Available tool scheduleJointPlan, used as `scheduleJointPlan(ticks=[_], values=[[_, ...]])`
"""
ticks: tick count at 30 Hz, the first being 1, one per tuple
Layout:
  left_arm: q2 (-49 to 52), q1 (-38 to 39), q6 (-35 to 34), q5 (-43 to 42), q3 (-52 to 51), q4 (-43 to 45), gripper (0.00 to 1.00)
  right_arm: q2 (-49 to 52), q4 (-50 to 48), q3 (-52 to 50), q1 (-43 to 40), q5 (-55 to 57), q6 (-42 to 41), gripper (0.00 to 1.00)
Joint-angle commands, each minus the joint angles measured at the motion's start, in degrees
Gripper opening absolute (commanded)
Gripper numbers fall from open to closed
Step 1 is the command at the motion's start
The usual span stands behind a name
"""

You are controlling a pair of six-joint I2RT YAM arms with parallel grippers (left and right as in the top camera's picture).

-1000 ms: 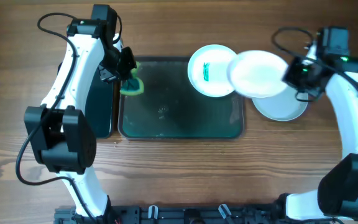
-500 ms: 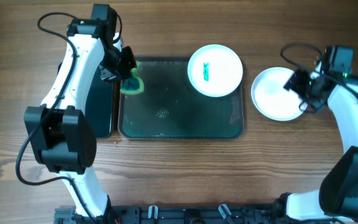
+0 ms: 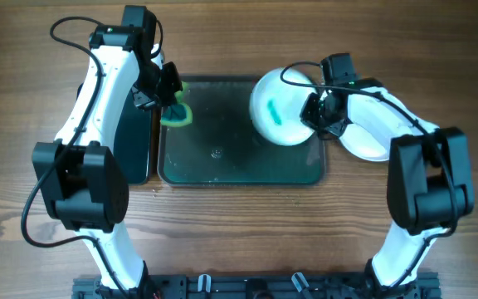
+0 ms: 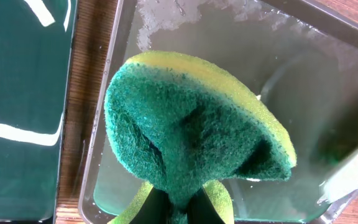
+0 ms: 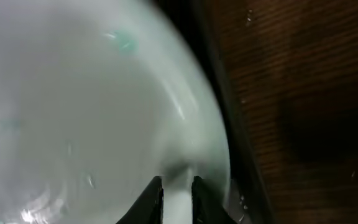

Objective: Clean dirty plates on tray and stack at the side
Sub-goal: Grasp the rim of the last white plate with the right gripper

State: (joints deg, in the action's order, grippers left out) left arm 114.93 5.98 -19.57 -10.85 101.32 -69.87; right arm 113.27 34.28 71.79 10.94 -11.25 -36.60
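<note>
A white plate [image 3: 276,106] with a teal-green smear is at the back right corner of the dark green tray [image 3: 222,154], tilted up on its right side. My right gripper [image 3: 310,113] is part open at its right rim. In the right wrist view the plate [image 5: 86,112] fills the left side and the fingers [image 5: 176,186] are part open at its edge. White plates [image 3: 370,146] are stacked on the table right of the tray, partly hidden by my right arm. My left gripper [image 3: 171,98] is shut on a green-and-yellow sponge [image 3: 176,114] over the tray's back left corner. The sponge [image 4: 191,130] hangs above the wet tray [image 4: 303,81].
A narrower dark green bin [image 3: 131,141] stands along the tray's left side and also shows in the left wrist view [image 4: 17,93]. Wooden table surrounds everything. The tray's raised rim [image 5: 219,106] runs just beside the tilted plate.
My right gripper set a clean plate on the side stack, let go, moved left to the smeared plate and reached its rim, tilting it. The left arm has not moved.
</note>
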Motion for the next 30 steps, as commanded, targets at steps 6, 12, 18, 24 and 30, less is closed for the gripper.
scheduleJointPlan(ticks=[6,12,18,24,30], values=[[-1.4,0.3,1.2,-1.1,0.9,0.0,0.04,2.1,4.6,0.5,6.4,-3.4,5.8,0.11],[-1.4,0.3,1.2,-1.1,0.9,0.0,0.04,-0.7,9.0,6.9,5.9,2.6,16.3,0.23],[-1.4,0.3,1.2,-1.1,0.9,0.0,0.04,0.6,-0.4,10.6,5.2,11.6,41.6,0.53],[-1.4,0.3,1.2,-1.1,0.9,0.0,0.04,3.1,-6.3,10.6,4.1,12.7,45.6,0.54],[-1.4,0.3,1.2,-1.1,0.9,0.0,0.04,7.4,-2.0,10.3,3.2,6.3,42.8,0.44]])
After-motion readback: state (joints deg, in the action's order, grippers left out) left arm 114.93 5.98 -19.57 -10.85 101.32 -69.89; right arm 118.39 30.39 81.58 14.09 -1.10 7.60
